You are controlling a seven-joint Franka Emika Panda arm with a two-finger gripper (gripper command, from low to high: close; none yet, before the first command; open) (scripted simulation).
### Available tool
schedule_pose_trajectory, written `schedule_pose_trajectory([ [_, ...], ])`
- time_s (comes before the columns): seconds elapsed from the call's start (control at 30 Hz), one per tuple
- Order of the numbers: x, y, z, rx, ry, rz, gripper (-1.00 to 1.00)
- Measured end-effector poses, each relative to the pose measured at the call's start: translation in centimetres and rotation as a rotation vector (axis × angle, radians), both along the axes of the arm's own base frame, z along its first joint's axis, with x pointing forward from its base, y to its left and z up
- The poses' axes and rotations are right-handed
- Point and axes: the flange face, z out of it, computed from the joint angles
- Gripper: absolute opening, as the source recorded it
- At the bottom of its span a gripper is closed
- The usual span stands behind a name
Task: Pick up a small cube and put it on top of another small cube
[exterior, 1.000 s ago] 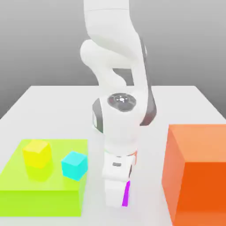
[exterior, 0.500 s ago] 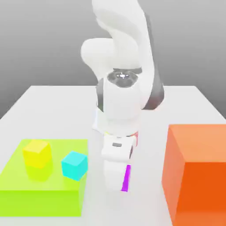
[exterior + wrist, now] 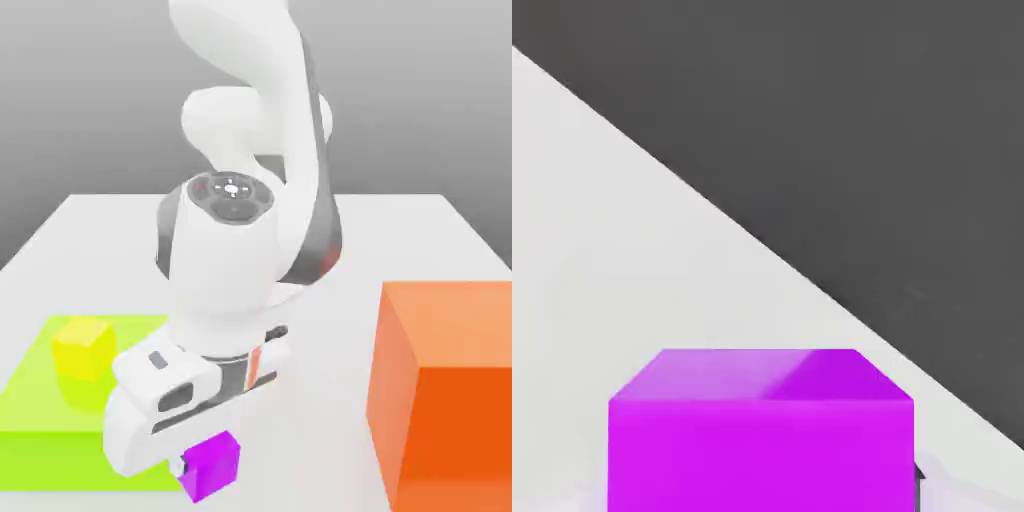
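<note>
The small cube point(image 3: 210, 466) is plain magenta-purple and hangs at the tip of my gripper point(image 3: 200, 468), low in the exterior view and a little to the exterior view's left of centre. The gripper is shut on it, and the white hand point(image 3: 170, 405) is tilted over the near corner of the lime-green platform point(image 3: 40, 400). In the hand view the small cube point(image 3: 762, 430) sits close in front of the camera, with the pale table point(image 3: 602, 250) and its edge behind it.
A yellow cube point(image 3: 83, 347) stands on the lime-green platform at the exterior view's left. A large orange block point(image 3: 445, 390) stands at the exterior view's right. The white arm point(image 3: 250, 200) rises over the middle of the table.
The hand has lifted the magenta cube off the table and swung it toward the exterior view's left, turning as it went. It now covers the cyan cube on the platform.
</note>
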Motion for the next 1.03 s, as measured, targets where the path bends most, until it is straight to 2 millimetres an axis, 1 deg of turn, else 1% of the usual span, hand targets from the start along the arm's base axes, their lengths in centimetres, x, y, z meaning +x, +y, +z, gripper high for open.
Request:
schedule_pose_trajectory([
  [0.1,-0.1,-2.3,1.4,-0.034,-0.014,-0.171,-1.0],
  [0.2,-0.2,-4.4,3.3,-0.059,-0.043,-0.344,-1.0],
  [0.3,-0.5,-6.5,5.7,-0.07,-0.084,-0.517,-1.0],
  [0.43,-1.3,-9.3,9.5,-0.059,-0.153,-0.755,-1.0],
  [0.5,-3.2,-11.3,11.0,-0.046,-0.166,-0.893,-1.0],
  [0.57,-5.9,-13.0,12.0,-0.024,-0.167,-1.035,-1.0],
  [0.67,-9.9,-14.4,13.3,0.033,-0.161,-1.233,-1.0],
  [0.7,-11.4,-14.9,13.6,0.058,-0.157,-1.301,-1.0],
  [0.77,-14.4,-15.5,13.5,0.105,-0.135,-1.418,-1.0],
  [0.8,-15.1,-15.6,12.6,0.117,-0.129,-1.445,-1.0],
  [0.9,-15.6,-15.7,8.9,0.127,-0.123,-1.468,-1.0],
  [0.93,-15.7,-15.7,7.6,0.127,-0.123,-1.47,1.0],
  [1.03,-15.7,-15.7,7.6,0.127,-0.123,-1.47,1.0],
])
